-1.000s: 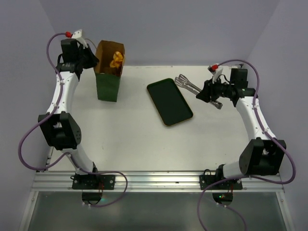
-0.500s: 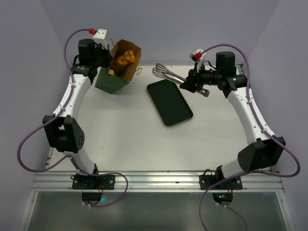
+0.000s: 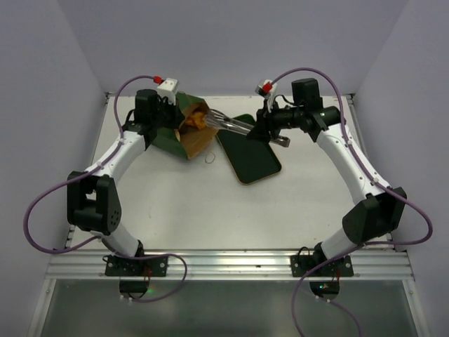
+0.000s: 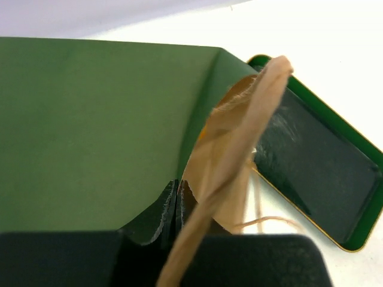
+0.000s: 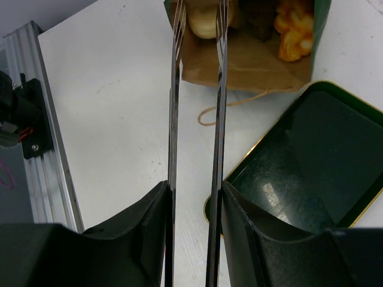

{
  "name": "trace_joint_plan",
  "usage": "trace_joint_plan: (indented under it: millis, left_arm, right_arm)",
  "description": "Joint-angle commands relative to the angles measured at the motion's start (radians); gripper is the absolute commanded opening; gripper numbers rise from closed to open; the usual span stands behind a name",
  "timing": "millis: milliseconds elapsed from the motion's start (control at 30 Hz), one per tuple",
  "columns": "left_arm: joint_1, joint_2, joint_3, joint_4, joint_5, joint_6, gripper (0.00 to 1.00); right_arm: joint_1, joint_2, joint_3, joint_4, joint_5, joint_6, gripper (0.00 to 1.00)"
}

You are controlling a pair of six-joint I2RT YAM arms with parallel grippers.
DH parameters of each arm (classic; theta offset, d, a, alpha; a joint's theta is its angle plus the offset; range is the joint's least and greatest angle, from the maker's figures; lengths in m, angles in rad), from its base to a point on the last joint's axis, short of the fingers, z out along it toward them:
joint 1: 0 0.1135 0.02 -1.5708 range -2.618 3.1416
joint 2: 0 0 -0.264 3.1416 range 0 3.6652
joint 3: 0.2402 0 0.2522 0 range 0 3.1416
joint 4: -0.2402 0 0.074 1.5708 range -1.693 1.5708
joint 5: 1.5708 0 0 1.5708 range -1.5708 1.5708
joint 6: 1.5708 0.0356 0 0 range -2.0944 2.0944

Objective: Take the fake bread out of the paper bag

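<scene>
1. The paper bag (image 3: 189, 140) is being held tipped over by the closed left gripper (image 3: 163, 116).
2. The tongs (image 3: 231, 124) are being pinched by the right gripper (image 3: 272, 125).
3. The fake bread (image 3: 198, 121) is being kept inside it.

- Tipped paper bag (image 3: 184, 130) at left gripper (image 3: 163, 112), mouth facing right gripper (image 3: 262, 129).
- Ahead of right gripper: tongs (image 3: 231, 124), tips seemingly inside bag, beside fake bread (image 5: 294, 30).
- Beneath right gripper: tray (image 3: 254, 160).

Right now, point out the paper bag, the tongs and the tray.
paper bag (image 3: 196, 140), top external view, brown inner wall
tongs (image 5: 173, 119), right wrist view, left metal arm
tray (image 3: 249, 151), top external view, bare dark floor
</scene>
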Motion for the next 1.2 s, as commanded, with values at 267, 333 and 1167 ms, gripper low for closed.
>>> trace_joint_plan:
  millis: [267,333,1167]
  left_arm:
    - [0.003,-0.141,-0.165,0.154,0.055,-0.063,0.00]
    - [0.003,-0.157,-0.186,0.154,0.046,-0.054,0.00]
    - [0.003,-0.233,-0.272,0.217,0.012,-0.188,0.00]
  right_arm:
    - [0.131,0.113,0.042,-0.123,0.161,-0.108,0.41]
    - [0.146,0.130,0.030,-0.094,0.178,-0.090,0.41]
    - [0.171,0.312,-0.114,0.354,0.126,0.646,0.44]
